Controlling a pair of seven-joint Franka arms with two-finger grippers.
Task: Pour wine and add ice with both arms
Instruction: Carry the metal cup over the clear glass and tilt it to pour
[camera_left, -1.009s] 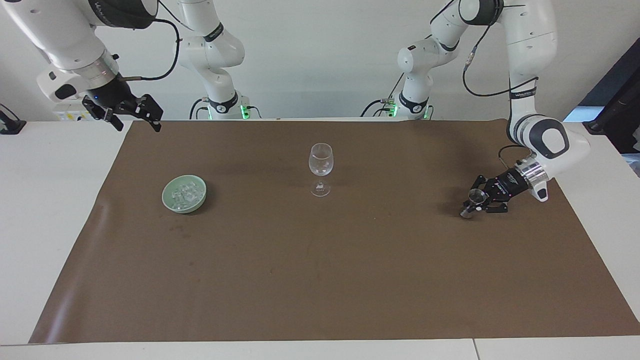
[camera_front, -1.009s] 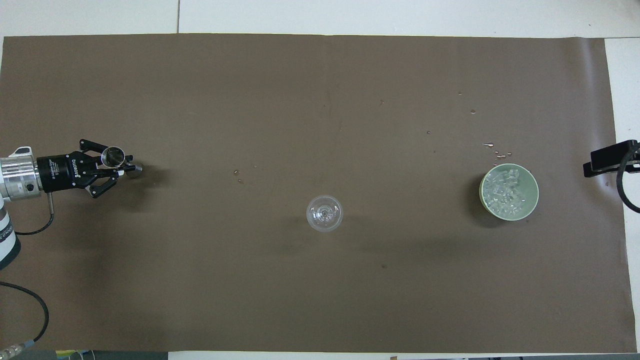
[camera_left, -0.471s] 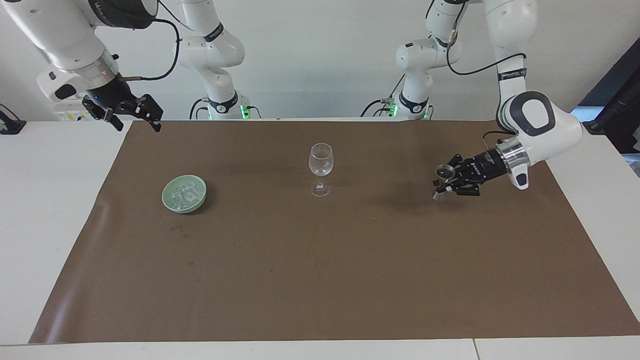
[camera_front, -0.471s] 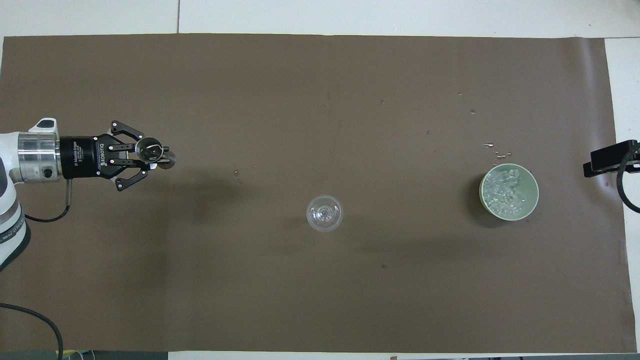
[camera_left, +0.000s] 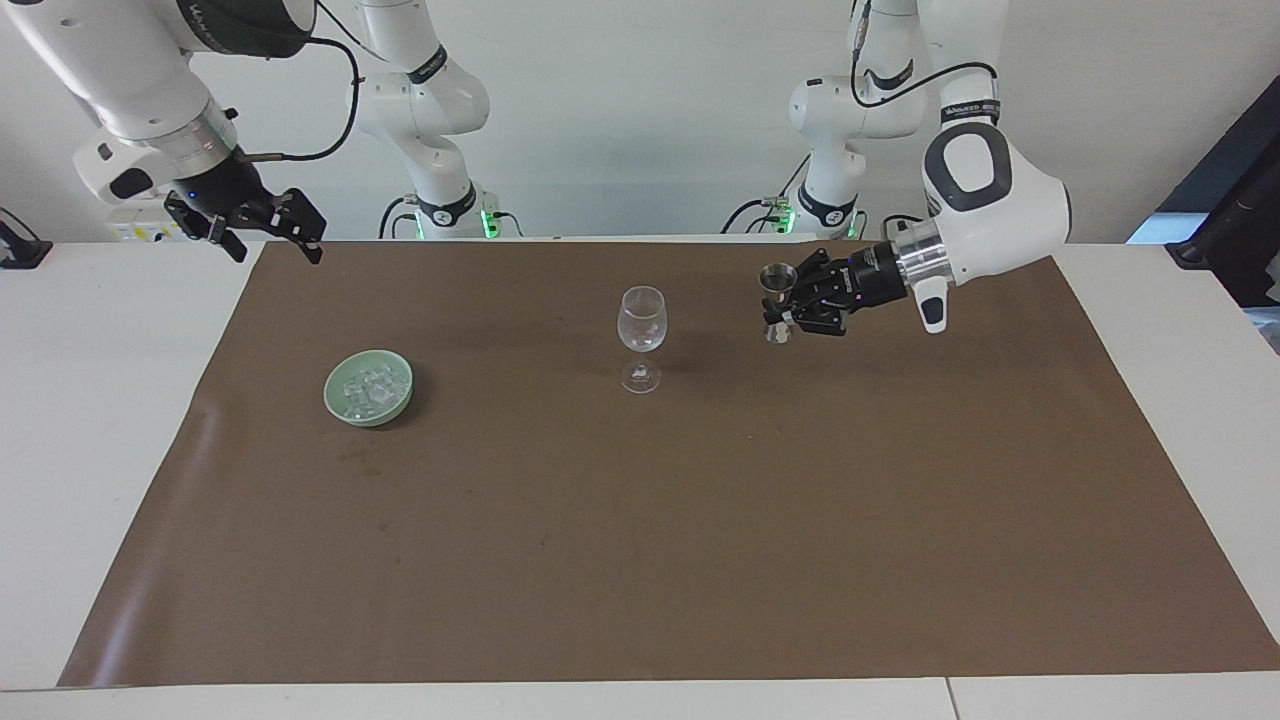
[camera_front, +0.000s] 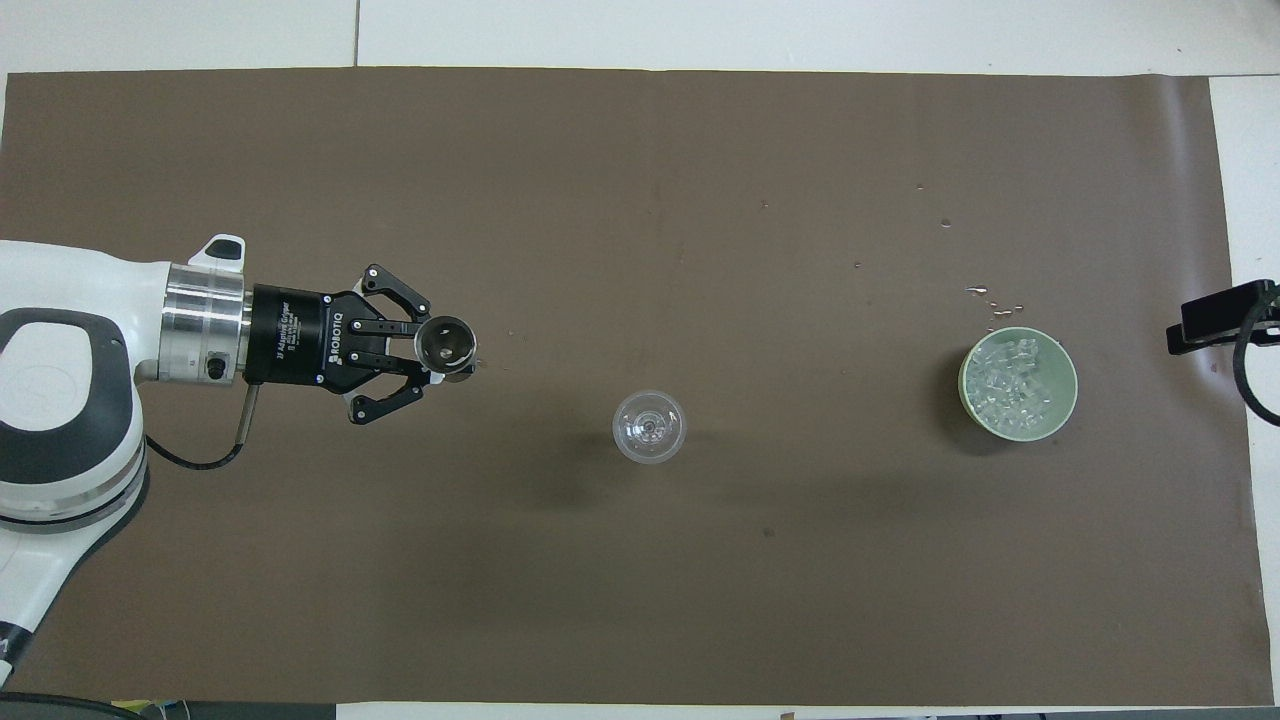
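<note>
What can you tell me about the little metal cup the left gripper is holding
The metal measuring cup is a small, shiny double-ended jigger: a wider cone on top, open upward, and a smaller cone below. It stands upright in the air, clamped at its waist by the left gripper, over the brown mat beside the wine glass, toward the left arm's end. Whether it holds liquid cannot be told.

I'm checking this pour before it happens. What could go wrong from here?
1. The left gripper holds the metal jigger upright in the air beside the wine glass; swinging in low might knock the tall, narrow-footed glass over.
2. Tipping before the jigger is over the rim would likely spill onto the brown mat.
3. The right gripper waits off the mat, away from the ice.
</note>
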